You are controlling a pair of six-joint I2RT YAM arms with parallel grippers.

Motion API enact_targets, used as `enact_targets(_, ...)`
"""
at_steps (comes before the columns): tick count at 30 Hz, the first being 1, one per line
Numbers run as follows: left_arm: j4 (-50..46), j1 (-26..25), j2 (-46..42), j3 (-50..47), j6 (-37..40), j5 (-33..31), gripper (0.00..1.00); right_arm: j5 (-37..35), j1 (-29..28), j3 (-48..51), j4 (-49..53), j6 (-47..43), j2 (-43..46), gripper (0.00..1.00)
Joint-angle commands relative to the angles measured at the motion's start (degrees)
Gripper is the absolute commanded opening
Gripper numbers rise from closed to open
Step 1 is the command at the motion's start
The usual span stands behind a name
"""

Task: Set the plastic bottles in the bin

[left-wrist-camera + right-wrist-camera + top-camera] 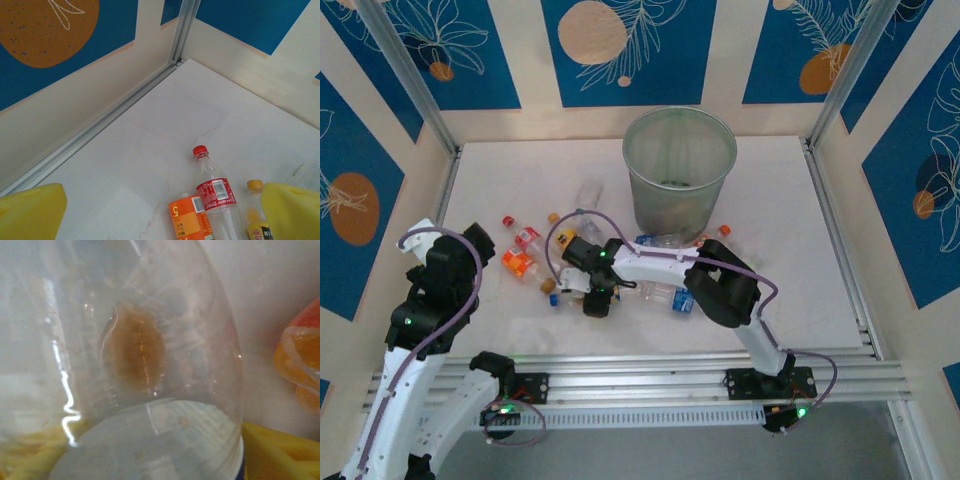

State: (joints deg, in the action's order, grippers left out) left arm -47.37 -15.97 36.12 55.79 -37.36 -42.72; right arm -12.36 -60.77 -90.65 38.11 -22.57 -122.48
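Item: right gripper point(593, 300), centre frame, jaws astride clear bottle point(140, 340) for pickup; I cannot tell if clamped. Left gripper point(164, 210): spread wide, empty.

The white table point(790, 230) has blue walls point(690, 50) around its far edge and sides (with big orange circles point(355, 207)). Shiny metal rails point(650, 372) run along its near edge.
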Motion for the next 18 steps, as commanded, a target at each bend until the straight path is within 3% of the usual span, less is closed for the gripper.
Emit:
enact_targets(1, 0.44, 0.58, -0.08, 1.60, 0.60, -1.01, 0.99, 1.95, -0.05, -1.55, 0.57, -1.05, -0.73, 0.71)
enact_targets(11, 1.37, 0.57, 0.20, 1.34, 0.38, -0.23, 0.99, 0.08, -0.40, -2.09, -0.16, -1.43, 1.57, 0.48)
enact_targets(18, 1.69, 0.58, 0.42, 1.40, 0.49, -0.23, 1.00, -0.89, -0.76, -1.55, -0.31, -1.85, 5.42, 0.38)
